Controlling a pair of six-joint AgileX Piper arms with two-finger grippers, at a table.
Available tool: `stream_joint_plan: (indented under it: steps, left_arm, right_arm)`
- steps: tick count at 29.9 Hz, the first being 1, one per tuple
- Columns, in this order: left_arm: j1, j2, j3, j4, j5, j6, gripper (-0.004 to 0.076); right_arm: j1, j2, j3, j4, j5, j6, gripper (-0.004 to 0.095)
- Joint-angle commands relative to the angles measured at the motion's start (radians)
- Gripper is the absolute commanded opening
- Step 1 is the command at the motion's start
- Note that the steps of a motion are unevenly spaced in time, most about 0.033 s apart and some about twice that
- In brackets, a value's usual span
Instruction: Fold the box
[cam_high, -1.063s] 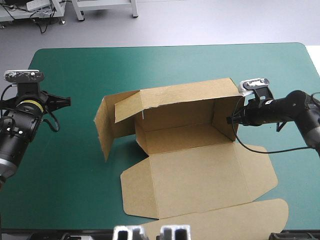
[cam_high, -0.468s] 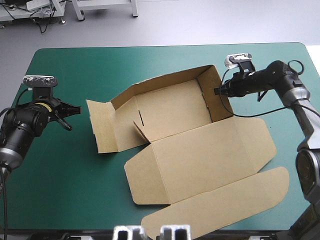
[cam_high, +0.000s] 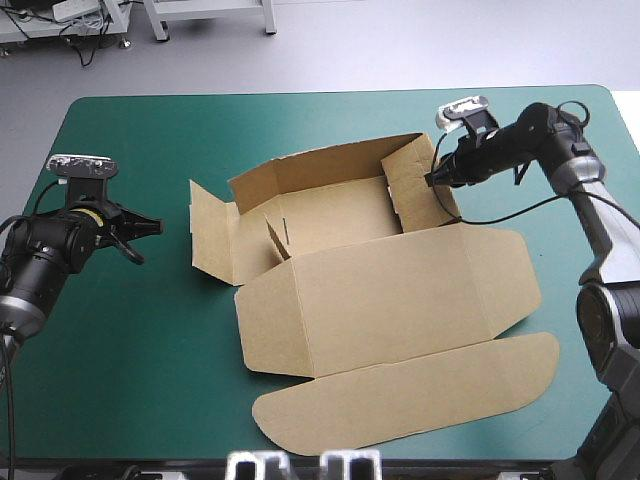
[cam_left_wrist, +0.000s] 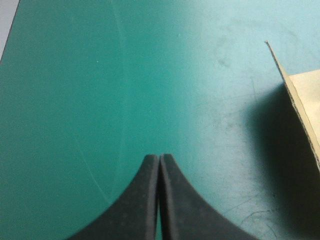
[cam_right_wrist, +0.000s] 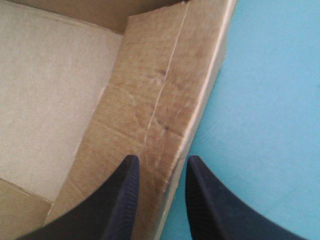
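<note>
The brown box (cam_high: 380, 300) lies mid-table as a cut sheet, its back wall (cam_high: 310, 165) and end walls partly raised, the lid flat toward the near edge. My right gripper (cam_high: 433, 180) is at the right end wall (cam_high: 415, 190), which leans inward. In the right wrist view the gripper (cam_right_wrist: 161, 160) is part open astride this wall (cam_right_wrist: 150, 90), one black finger inside the box and one outside. My left gripper (cam_high: 153, 227) hovers shut over bare teal-green cover, apart from the box's left flap (cam_high: 210, 240). The left wrist view shows the gripper (cam_left_wrist: 159, 157) shut, with the flap's edge (cam_left_wrist: 305, 105) off to one side.
The long tuck flap (cam_high: 420, 390) of the lid reaches close to the table's near edge. Bare teal-green cover (cam_high: 120, 340) lies to the left of the box and along the far edge.
My right gripper has moved toward the far edge and leftward with the right end wall, swinging the whole box round and tipping that wall inward. The left gripper came slightly closer to the box.
</note>
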Motion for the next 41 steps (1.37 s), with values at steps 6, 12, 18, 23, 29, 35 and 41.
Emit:
stream_joint_plan:
  steps: [6, 12, 18, 23, 29, 35, 41]
  left_arm:
    - [0.081, 0.007, -0.032, -0.101, -0.021, -0.002, -0.0009]
    - [0.162, 0.041, -0.056, -0.221, 0.06, 0.041, -0.0009]
    - [0.232, 0.046, -0.061, -0.423, 0.141, 0.181, -0.0009]
    - [0.237, 0.046, -0.061, -0.442, 0.188, 0.181, -0.0009]
    - [0.235, 0.046, -0.061, -0.444, 0.246, 0.19, -0.0009]
    - [0.235, 0.046, -0.061, -0.454, 0.276, 0.228, -0.0009]
    - [0.235, 0.047, -0.061, -0.487, 0.288, 0.299, -0.0009]
  right_arm:
    - [-0.001, -0.056, -0.368, -0.078, 0.244, 0.193, 0.0311]
    - [-0.001, -0.077, -0.405, -0.118, 0.3, 0.264, 0.0311]
    - [-0.001, -0.066, -0.278, -0.084, 0.298, 0.24, 0.0311]
    - [-0.001, -0.017, -0.205, -0.07, 0.288, 0.216, 0.0311]
    - [-0.001, 0.057, -0.207, -0.026, 0.281, 0.178, 0.0311]
    - [0.001, 0.126, -0.207, 0.002, 0.279, 0.169, 0.0311]
    - [0.001, 0.171, -0.208, 0.055, 0.297, 0.171, 0.0167]
